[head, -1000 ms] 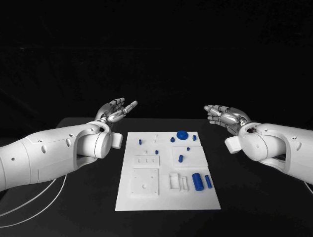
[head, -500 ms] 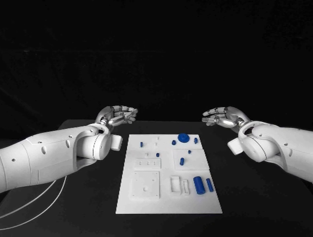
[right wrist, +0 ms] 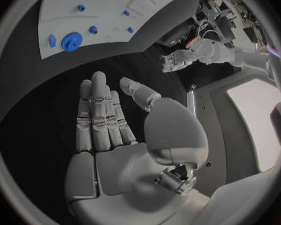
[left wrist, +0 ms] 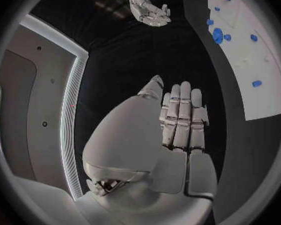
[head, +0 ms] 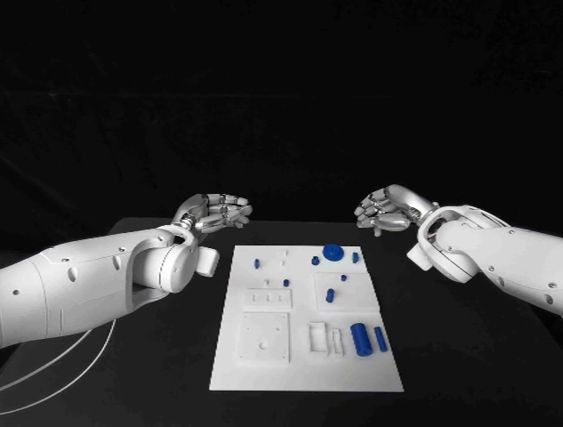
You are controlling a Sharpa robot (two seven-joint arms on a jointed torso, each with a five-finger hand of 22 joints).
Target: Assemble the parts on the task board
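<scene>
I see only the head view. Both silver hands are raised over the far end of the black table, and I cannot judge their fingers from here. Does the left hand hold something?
Observer: No. In the left wrist view the left silver hand has its fingers stretched out side by side, and it holds nothing.
Operator: And the right one?
Observer: The right wrist view shows the right silver hand the same way: fingers straight, thumb apart, nothing held.
Operator: Is the round blue part at the far end of the white task board a plain disc?
Observer: No. The round blue part has small teeth round its rim, like a gear. It lies on the white task board.
</scene>
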